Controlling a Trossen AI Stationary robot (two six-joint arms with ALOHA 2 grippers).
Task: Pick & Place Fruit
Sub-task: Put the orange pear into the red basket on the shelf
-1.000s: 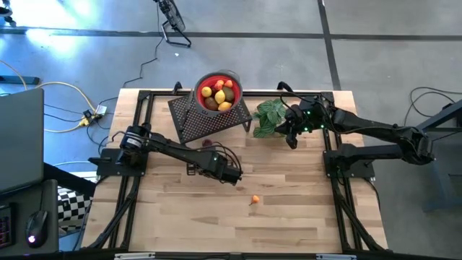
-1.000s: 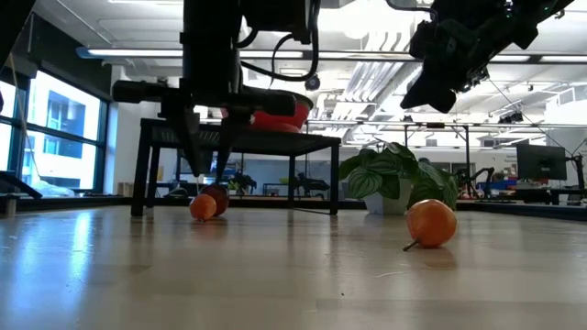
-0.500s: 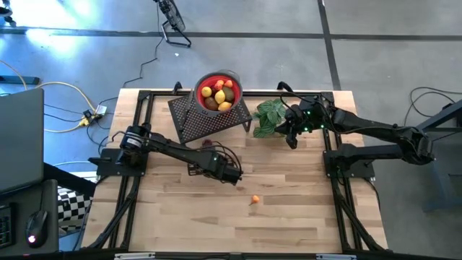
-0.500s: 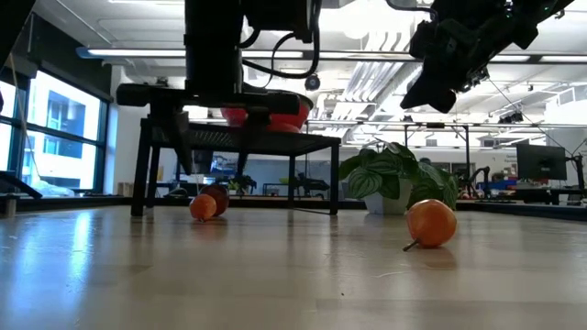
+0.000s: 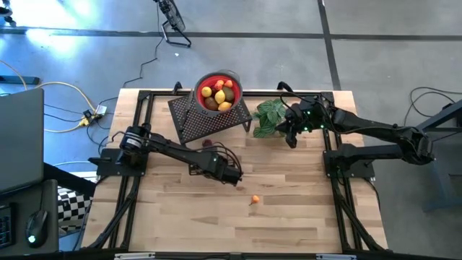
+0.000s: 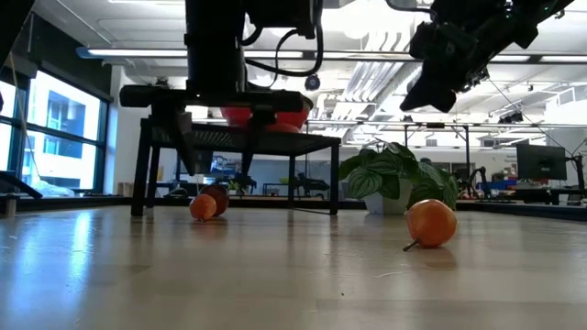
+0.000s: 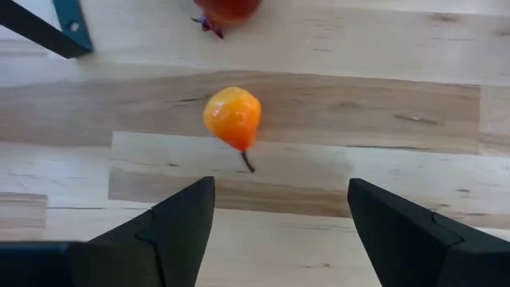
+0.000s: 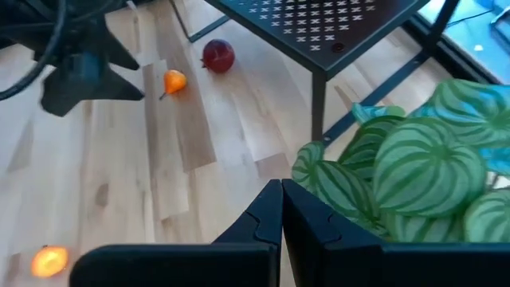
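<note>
An orange fruit (image 7: 233, 117) is seen on the table (image 5: 303, 217), just ahead of the spread left gripper (image 7: 279, 215); light, hard and likely to roll, it is best pinched across its round body. Farther off, the right gripper (image 8: 280, 209) is held pressed together above the plant (image 8: 414, 167).

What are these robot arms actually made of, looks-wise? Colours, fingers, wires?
Both arms are dark, nearly black, built from slim jointed segments on black frame rails. The left arm has loose black cables looping near its wrist. The right arm shows small green lights near its wrist. The left gripper has two flat, wedge-shaped black fingers; the right gripper has matching dark fingers.
</note>
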